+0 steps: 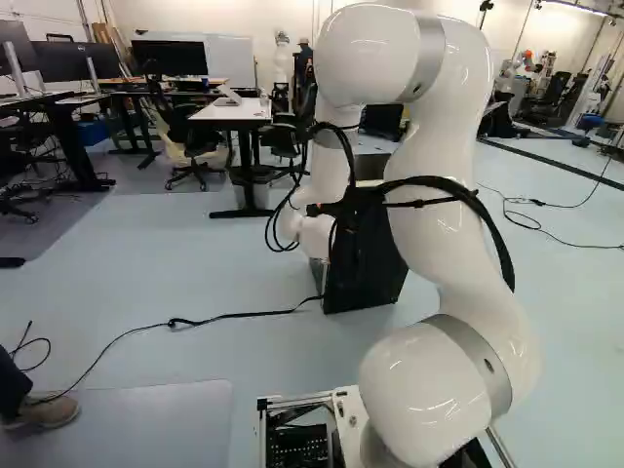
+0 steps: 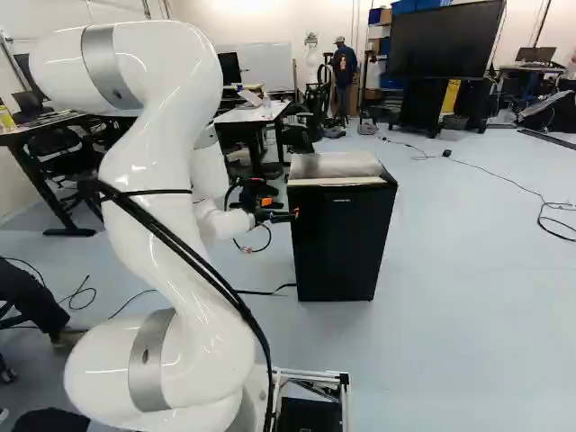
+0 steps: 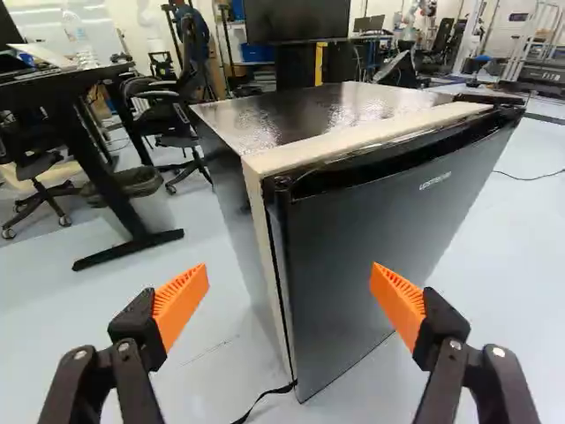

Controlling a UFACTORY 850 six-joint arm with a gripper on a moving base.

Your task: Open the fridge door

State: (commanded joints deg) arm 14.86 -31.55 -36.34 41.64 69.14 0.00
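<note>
the arm (image 2: 171,171) reaches forward at the left of the right base view. fingers (image 3: 290,281) stand wide apart, released, holding nothing; that spread presumably leaves room to take an edge. ahead, the fridge door (image 3: 380,230) appears shut, fronting the fridge (image 2: 335,166) on the floor (image 2: 468,270). an apparent hinge (image 3: 491,100) at its far corner suggests why the approach favours the opposite, nearer edge.
</note>
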